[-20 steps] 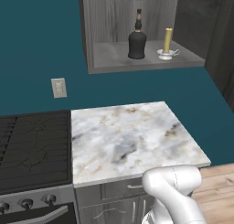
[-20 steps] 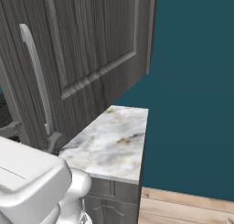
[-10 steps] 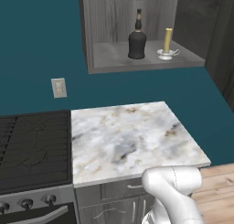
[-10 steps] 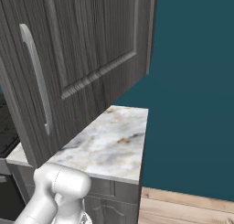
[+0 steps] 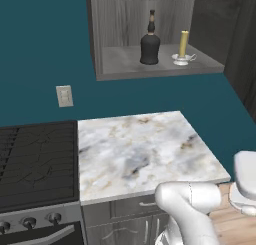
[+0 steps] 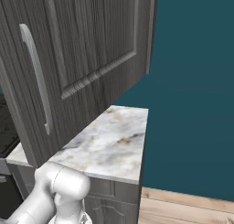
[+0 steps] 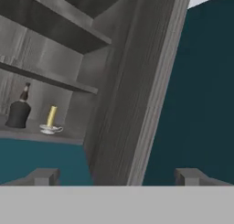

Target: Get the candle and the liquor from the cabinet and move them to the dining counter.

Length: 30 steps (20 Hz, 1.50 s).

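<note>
Candle and bottle wait on the open cabinet shelf

The candle (image 5: 183, 48) stands in its little white dish on the bottom shelf of the cabinet (image 5: 145, 69), with the black liquor (image 5: 150, 41) bottle just beside it at 9 o'clock, both upright and not touching. The cabinet door (image 6: 68, 58) is swung wide so they can be reached. The gripper (image 7: 116, 177) is spread wide and holds nothing, well apart from both, likely getting ready to reach in. Under the shelf sits a small marble worktop (image 5: 145, 154), with a stove (image 5: 35, 159) at its 9 o'clock.
</note>
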### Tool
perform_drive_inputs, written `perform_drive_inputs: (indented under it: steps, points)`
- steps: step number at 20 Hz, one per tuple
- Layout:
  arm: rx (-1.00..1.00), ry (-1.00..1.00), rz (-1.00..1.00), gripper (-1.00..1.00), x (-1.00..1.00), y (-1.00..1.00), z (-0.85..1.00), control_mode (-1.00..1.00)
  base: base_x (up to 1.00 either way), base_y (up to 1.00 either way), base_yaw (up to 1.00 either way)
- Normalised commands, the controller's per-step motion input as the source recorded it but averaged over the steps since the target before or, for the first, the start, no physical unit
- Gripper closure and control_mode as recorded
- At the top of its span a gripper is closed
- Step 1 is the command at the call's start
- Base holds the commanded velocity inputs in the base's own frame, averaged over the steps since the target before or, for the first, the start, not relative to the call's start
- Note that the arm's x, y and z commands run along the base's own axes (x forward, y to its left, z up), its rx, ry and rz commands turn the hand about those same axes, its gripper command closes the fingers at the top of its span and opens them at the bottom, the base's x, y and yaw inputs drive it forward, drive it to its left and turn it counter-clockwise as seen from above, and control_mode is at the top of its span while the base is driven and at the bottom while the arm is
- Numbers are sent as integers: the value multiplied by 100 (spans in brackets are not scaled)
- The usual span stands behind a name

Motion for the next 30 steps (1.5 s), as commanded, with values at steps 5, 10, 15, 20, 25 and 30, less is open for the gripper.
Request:
perform_drive_inputs:
  steps: [5, 10, 15, 20, 25, 30]
  points:
    - [0, 0, -20, -100, 49, 14, 3, -100, 0, 0, 0]
    - [0, 0, -14, -100, 53, -1, 0, -100, 0, 0, 0]
    - [0, -5, 0, -100, 46, -35, -5, -100, 0, 0, 0]
    - [0, -17, 0, -100, 16, -48, -13, -100, 0, 0, 0]
    - [0, -6, -5, -100, 17, -6, -2, -100, 0, 0, 0]
    - [0, 0, -10, -100, 26, -1, 0, -100, 0, 0, 0]
